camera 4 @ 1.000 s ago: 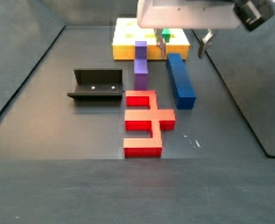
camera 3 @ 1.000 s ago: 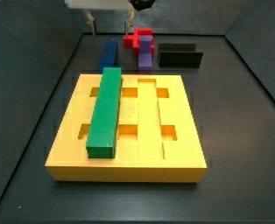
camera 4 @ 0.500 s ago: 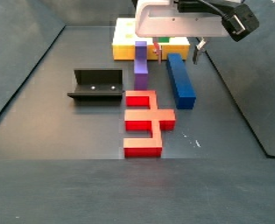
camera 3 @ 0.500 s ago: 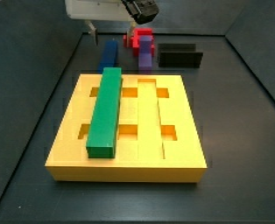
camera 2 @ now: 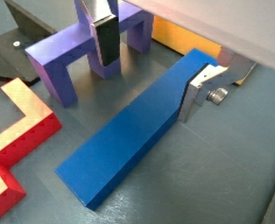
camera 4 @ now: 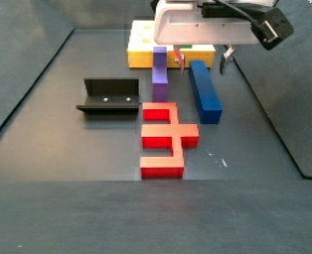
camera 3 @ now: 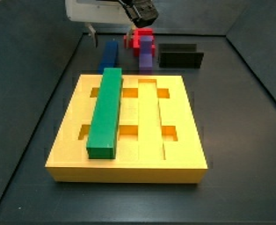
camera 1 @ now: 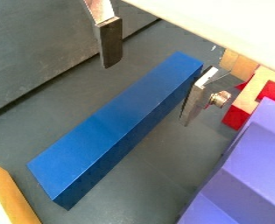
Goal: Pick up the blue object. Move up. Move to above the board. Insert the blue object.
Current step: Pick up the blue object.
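A long plain blue object [camera 1: 123, 131] lies flat on the dark grey table [camera 1: 40, 57]; the gripper [camera 1: 151, 66] hovers above, fingers [camera 1: 109, 42] spread either side.

Count: 1 blue bar [camera 4: 204, 90], 1 green bar [camera 3: 105, 112], 1 purple block [camera 4: 160, 67], 1 red piece [camera 4: 167, 138], 1 board [camera 3: 182, 141], 1 fixture [camera 4: 109, 96], 1 gripper [camera 1: 151, 73] above the blue bar.

Green bar [camera 3: 104, 110], purple block [camera 4: 160, 65], fixture [camera 4: 109, 95]

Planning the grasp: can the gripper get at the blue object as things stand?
Probably yes. The open gripper already straddles the blue object, one finger each side, nothing on top; the purple block stands close beside it.
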You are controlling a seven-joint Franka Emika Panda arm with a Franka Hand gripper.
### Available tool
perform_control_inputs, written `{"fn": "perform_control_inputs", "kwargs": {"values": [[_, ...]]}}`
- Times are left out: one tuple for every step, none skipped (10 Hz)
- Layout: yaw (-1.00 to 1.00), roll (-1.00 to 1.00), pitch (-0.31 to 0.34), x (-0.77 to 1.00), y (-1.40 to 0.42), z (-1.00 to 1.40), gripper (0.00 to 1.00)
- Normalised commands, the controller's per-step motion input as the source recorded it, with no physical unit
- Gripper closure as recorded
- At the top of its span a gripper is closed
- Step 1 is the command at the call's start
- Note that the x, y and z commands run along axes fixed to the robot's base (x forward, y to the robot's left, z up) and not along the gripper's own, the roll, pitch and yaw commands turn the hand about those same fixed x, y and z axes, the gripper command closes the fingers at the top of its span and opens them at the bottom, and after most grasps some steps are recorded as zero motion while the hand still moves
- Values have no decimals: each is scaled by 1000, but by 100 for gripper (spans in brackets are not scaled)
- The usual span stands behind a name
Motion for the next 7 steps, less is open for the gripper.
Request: {"fn": "perform_control_inputs", "kwargs": {"values": [[0, 29, 0, 0, 0, -154, 0], [0, 60, 0, 17, 0, -189, 0], [0, 100, 0, 89, 0, -260, 0], [11, 109, 0, 0, 0, -363, 0], [29, 86, -16, 0, 0, -294, 0], [23, 54, 0, 0, 0, -209, 0], [17, 21, 0, 3, 0, -160, 0]]}}
